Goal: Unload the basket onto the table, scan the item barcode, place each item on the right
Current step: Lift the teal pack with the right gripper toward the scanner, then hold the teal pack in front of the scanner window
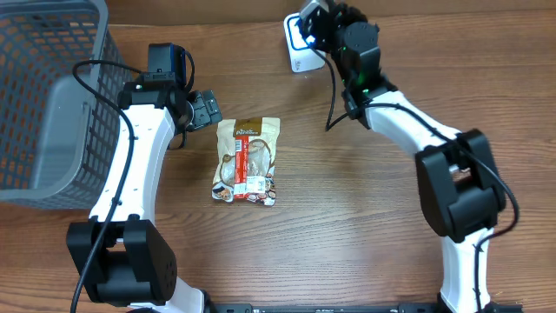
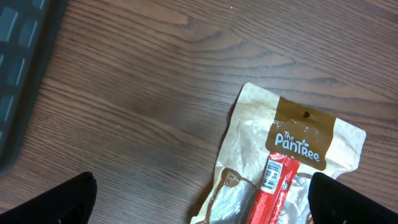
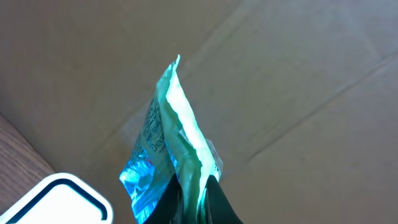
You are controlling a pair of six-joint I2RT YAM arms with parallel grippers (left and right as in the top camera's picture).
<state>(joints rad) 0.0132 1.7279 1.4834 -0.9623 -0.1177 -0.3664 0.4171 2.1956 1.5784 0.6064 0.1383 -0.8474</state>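
One teal packet [image 3: 165, 143] sat pinched in the shut right claw [image 3: 191, 202], upper middle of the overhead view, near the white scanner [image 1: 295, 54] (scanning step, I judged); next its barcode needed turning scannerward. Left claw [image 1: 206, 108] gaped empty.

Partly covered overhead by the right end effector [image 1: 314, 28], and cropped at the right wrist view's corner: white scanner [image 1: 295, 57]. Beside the scanner, teal packet [image 3: 163, 140], lower end buried between fingers [image 3: 221, 208], print unreadable.
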